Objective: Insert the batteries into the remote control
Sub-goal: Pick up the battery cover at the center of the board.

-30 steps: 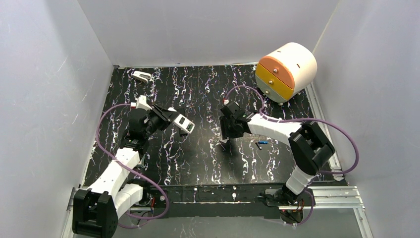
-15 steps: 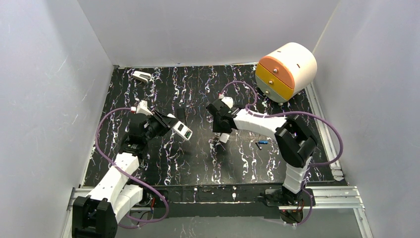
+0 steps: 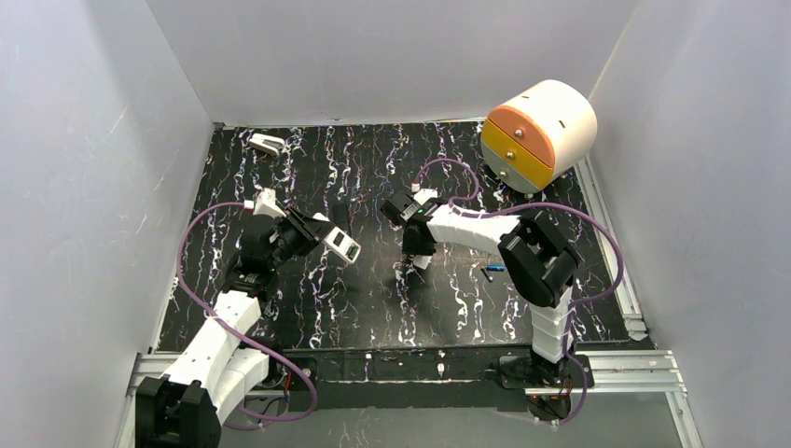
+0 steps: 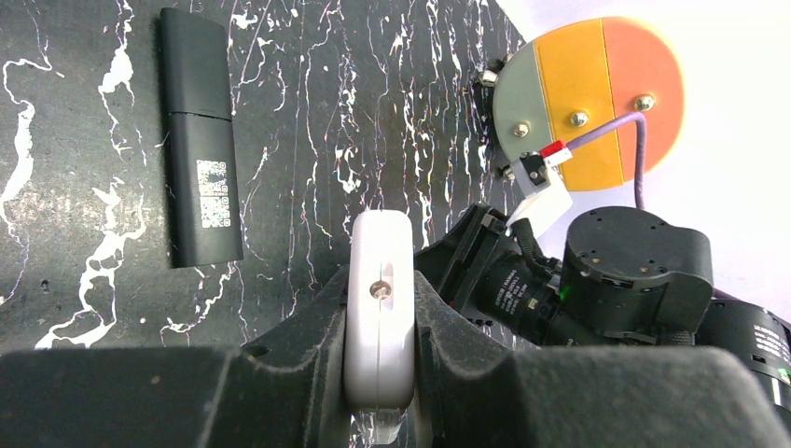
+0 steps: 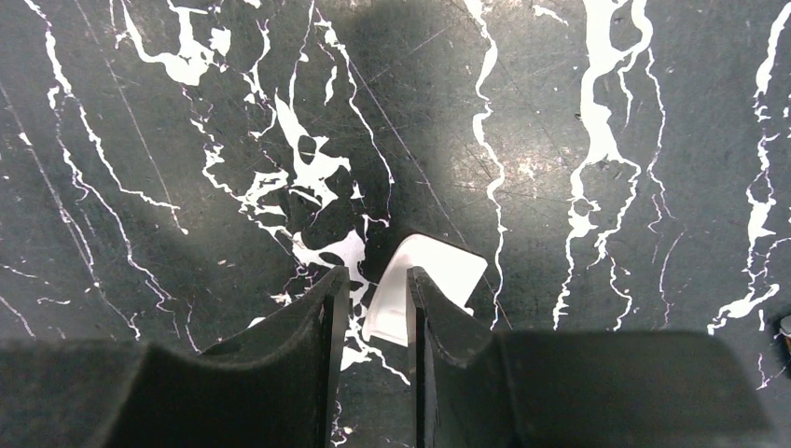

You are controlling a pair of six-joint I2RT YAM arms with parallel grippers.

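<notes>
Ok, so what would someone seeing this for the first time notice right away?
Probably the round orange-and-yellow drawer unit in the far right corner, bright against the black marbled table. Then the left claw clamped on a white remote held above the table, and the right claw pointing down at a small white piece near the middle.

- Two batteries are lying right of centre on the table [image 3: 373, 308]: one blue battery [image 3: 498, 268] and one black battery [image 3: 487, 275].
- Two remotes are showing: one white remote [image 4: 378, 247] is being held at the left, and one black remote [image 4: 199, 177] is lying flat.
- Two small white pieces are lying well apart: a far-left piece [image 3: 268, 144] and a centre piece [image 5: 431, 275].
- One drawer unit [image 3: 541, 126] is standing far right, showing three drawer fronts.
</notes>
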